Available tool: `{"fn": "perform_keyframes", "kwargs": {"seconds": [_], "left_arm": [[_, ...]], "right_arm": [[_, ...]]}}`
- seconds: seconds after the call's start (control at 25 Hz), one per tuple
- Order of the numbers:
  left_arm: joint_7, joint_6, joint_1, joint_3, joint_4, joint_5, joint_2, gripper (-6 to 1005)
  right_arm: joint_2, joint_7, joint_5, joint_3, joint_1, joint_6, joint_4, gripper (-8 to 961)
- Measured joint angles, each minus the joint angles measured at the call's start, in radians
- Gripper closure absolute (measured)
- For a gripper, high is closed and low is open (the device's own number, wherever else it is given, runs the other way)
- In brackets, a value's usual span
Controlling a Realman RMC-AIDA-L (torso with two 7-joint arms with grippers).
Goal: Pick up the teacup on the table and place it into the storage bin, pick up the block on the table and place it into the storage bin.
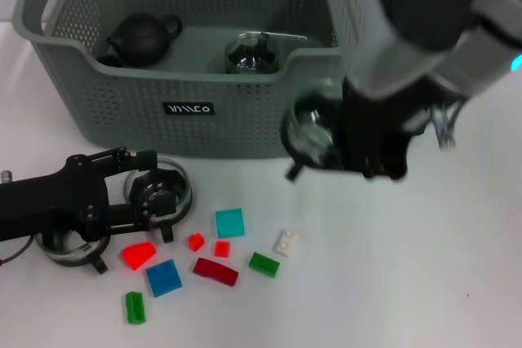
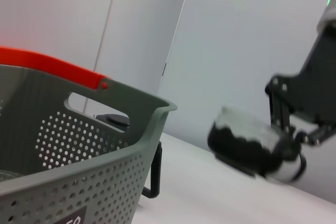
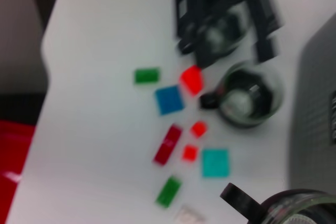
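Observation:
My right gripper (image 1: 326, 146) is shut on a glass teacup (image 1: 303, 124) and holds it in the air just in front of the storage bin's (image 1: 122, 91) near wall. The right wrist view shows that teacup (image 3: 296, 208) close up. The left wrist view shows it hanging beside the bin (image 2: 105, 135). Several small blocks lie on the table: a teal one (image 1: 230, 222), a blue one (image 1: 163, 277), a red wedge (image 1: 139, 255) and a white one (image 1: 285, 242). My left gripper (image 1: 159, 199) is held above the table at the front left, open, with a second glass cup (image 1: 173, 185) below its fingertips.
Inside the bin stand a black teapot (image 1: 143, 37) and a glass cup (image 1: 254, 53). Another glass cup (image 1: 72, 248) sits under my left arm. More blocks, green (image 1: 263, 264) and dark red (image 1: 215, 271), are scattered in front of the bin.

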Motion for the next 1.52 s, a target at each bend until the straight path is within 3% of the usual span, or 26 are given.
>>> {"fn": "perform_keyframes", "kwargs": {"seconds": [0.36,0.6,0.8,1.08,1.2,1.52], "left_arm": [[0.0,-0.008,-0.003,-0.015,-0.003,0.0,-0.003,173],[0.0,-0.018,-0.008,-0.017,-0.001,-0.001,-0.005,174],[0.0,-0.034,-0.01,-0.024,0.0,-0.001,-0.008,173],[0.0,-0.061,-0.014,-0.026,0.003,-0.002,-0.017,173],[0.0,-0.083,-0.019,-0.021,0.016,-0.002,-0.019,173],[-0.001,-0.118,-0.025,-0.023,0.041,-0.001,-0.02,173]], "right_arm": [[-0.002,-0.016,0.037,0.11,0.02,0.174,-0.046,902],[-0.001,0.035,0.031,0.113,0.012,0.459,0.027,902],[-0.001,0.108,0.02,0.096,0.044,0.686,0.239,902],[-0.007,0.144,-0.044,0.119,0.225,0.89,0.696,902],[-0.009,0.152,-0.071,0.13,0.295,0.946,0.834,902],[-0.013,0.273,-0.114,0.15,0.358,1.016,0.951,902]]}}
